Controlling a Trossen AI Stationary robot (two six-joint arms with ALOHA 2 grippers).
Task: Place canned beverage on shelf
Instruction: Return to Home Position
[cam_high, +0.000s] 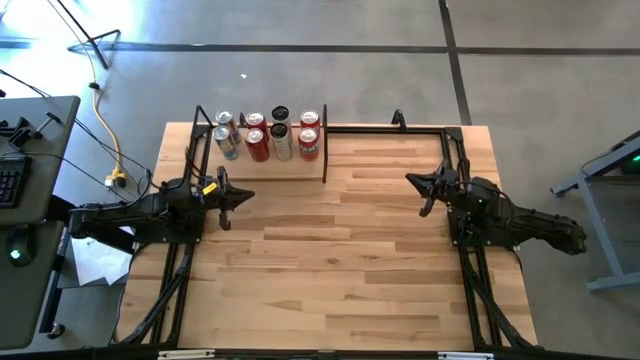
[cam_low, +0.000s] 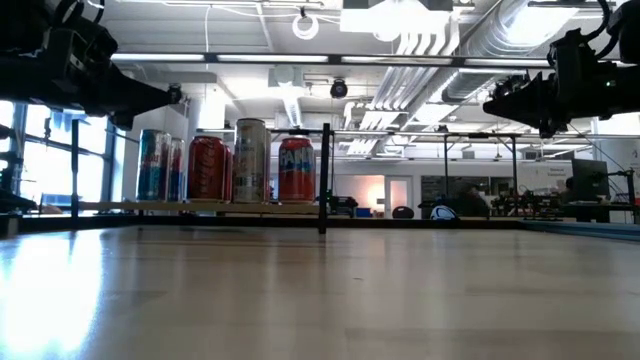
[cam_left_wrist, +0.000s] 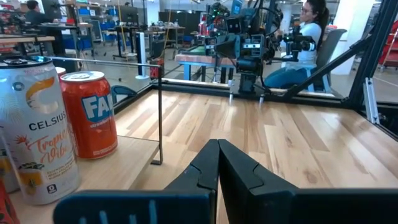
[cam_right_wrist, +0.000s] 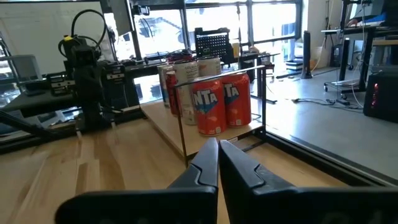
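The shelf, a pale-wood board with thin black uprights, stands at the table's far left-centre. Several cans stand upright on it in two rows, among them orange Fanta cans, a white Celsius can and red cans. My left gripper is shut and empty, raised above the table just on the near side of the shelf. My right gripper is shut and empty, raised to the right of the shelf. No can is in either gripper or loose on the tabletop.
A black metal frame runs along the table's far and side edges. The shelf's right corner upright stands well to the right of my left gripper. A person sits beyond the table's right side. Bare planked tabletop lies between the arms.
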